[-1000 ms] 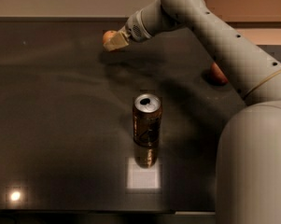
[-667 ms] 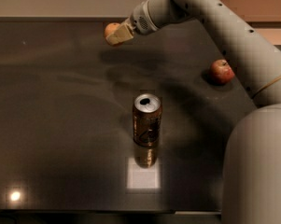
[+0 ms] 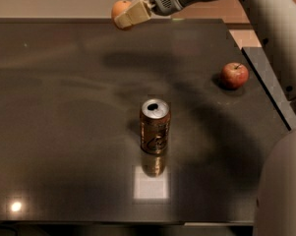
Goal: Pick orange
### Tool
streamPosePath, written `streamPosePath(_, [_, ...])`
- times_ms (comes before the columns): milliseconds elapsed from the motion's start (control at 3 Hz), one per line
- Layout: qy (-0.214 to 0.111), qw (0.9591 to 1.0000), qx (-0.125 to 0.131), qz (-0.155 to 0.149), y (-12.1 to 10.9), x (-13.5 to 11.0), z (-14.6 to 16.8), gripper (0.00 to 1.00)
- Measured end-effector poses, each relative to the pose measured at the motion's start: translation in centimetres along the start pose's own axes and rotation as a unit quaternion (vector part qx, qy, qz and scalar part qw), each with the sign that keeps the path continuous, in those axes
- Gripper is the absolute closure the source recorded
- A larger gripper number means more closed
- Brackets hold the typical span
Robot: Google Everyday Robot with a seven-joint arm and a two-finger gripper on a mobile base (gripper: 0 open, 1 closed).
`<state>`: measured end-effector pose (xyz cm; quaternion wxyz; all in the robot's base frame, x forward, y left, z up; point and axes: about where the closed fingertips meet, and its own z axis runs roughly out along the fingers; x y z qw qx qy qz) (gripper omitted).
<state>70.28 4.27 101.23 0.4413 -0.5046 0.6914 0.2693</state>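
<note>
Gripper (image 3: 125, 17) clamped on the orange (image 3: 119, 7), aloft over the far edge of the dark table (image 3: 64, 112); can (image 3: 155, 128) upright at centre, red apple (image 3: 234, 75) near the right edge.

Pale arm (image 3: 270, 18) from the right edge across the top, pincer (image 3: 123, 18) aloft, tight around the orange (image 3: 119, 6).

- You'll see the gripper (image 3: 124, 18) has climbed since a second ago, from low over the worktop (image 3: 64, 132) to level with its far edge.
- The orange (image 3: 120, 7) has gone up with it, clamped in the gripper and clear of the surface.
- The arm (image 3: 270, 18) has swung up and away from the apple (image 3: 234, 75); you now see it whole, where before it was half hidden.
</note>
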Motion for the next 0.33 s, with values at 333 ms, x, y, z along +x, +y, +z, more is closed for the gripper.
streamPosePath(333, [0.000, 1.0000, -0.001, 0.000, 0.05, -0.07, -0.04, 1.00])
